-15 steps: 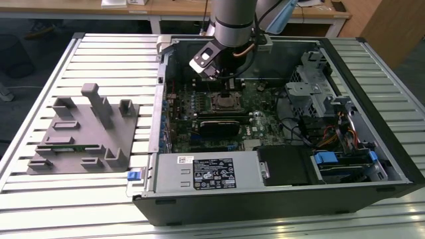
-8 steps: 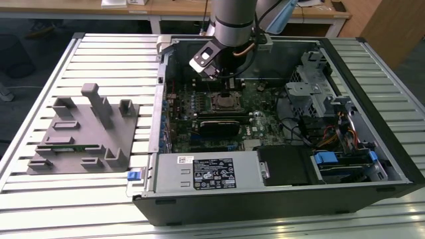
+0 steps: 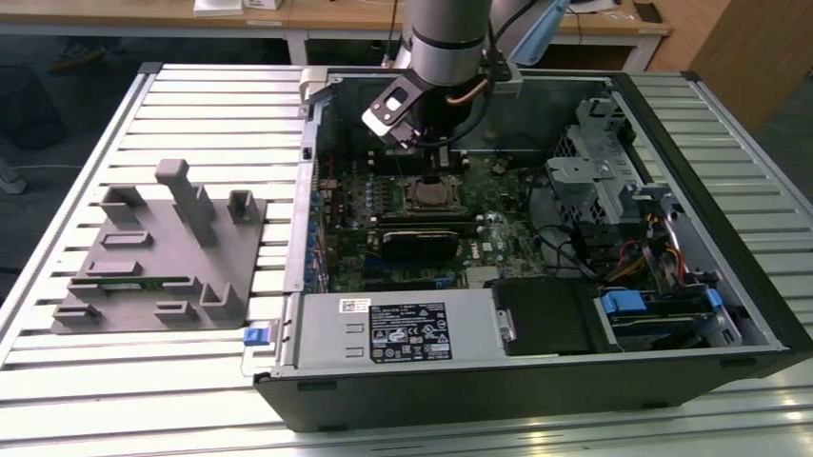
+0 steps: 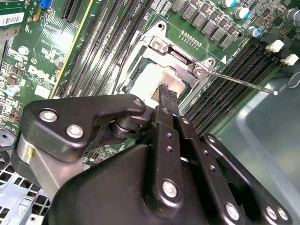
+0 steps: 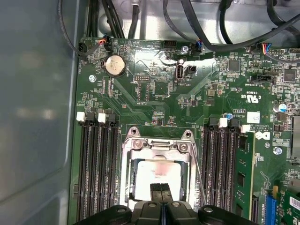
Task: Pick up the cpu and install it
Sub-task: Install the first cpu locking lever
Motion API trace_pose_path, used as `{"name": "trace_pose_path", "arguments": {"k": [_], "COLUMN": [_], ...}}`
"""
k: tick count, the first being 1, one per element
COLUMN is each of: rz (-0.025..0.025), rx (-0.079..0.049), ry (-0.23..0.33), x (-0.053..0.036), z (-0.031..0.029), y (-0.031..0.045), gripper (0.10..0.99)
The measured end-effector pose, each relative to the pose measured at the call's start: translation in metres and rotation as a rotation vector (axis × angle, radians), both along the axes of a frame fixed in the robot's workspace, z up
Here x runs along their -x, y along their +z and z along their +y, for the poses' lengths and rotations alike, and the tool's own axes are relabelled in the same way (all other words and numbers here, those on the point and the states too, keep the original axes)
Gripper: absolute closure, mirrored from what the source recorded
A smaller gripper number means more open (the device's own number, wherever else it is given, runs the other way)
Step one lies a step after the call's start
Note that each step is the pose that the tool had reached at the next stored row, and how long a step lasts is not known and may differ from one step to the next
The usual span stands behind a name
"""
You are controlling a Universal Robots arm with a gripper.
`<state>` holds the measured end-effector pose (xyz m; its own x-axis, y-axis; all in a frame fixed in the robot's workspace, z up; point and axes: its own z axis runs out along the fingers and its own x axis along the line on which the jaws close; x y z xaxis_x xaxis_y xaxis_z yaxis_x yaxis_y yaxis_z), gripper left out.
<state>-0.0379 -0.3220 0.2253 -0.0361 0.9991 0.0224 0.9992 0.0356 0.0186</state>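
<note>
The cpu (image 5: pixel 157 172), a pale silvery square, lies flat inside the metal socket frame (image 5: pixel 159 144) on the green motherboard (image 5: pixel 154 103) of the open computer case (image 3: pixel 534 381). My gripper (image 5: pixel 161 190) hangs straight over it with its two black fingers pressed together and nothing between them. In the second wrist view the fingertips (image 4: pixel 165 91) sit at or just above the edge of the cpu (image 4: pixel 146 82); I cannot tell whether they touch. In the exterior view the gripper (image 3: pixel 436 177) points down at the socket (image 3: pixel 432 197) in the middle of the board.
The socket's thin lever rod (image 4: pixel 243 82) sticks out to one side. Black memory slots (image 5: pixel 96 168) flank the socket, and a green stick (image 5: pixel 243 173) stands in one. A grey plastic holder (image 3: pixel 152 267) lies on the slatted table at the exterior view's left. Cables (image 5: pixel 220 28) and a drive cage (image 3: pixel 597 176) crowd the case.
</note>
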Motion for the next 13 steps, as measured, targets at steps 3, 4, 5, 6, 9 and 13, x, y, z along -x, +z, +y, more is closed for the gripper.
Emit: {"name": "trace_pose_path", "arguments": {"k": [3, 4, 5, 6, 9, 13], "rz": [0.0, 0.0, 0.0, 0.0, 0.0, 0.0], "rx": [0.0, 0.0, 0.0, 0.0, 0.0, 0.0], "ry": [0.0, 0.0, 0.0, 0.0, 0.0, 0.0], "x": [0.0, 0.0, 0.0, 0.0, 0.0, 0.0], "z": [0.0, 0.0, 0.0, 0.0, 0.0, 0.0], "y": [0.0026, 0.0034, 0.0044, 0.0054, 0.0079, 0.0126], "gripper": [0.98, 0.98, 0.98, 0.98, 0.98, 0.98]}}
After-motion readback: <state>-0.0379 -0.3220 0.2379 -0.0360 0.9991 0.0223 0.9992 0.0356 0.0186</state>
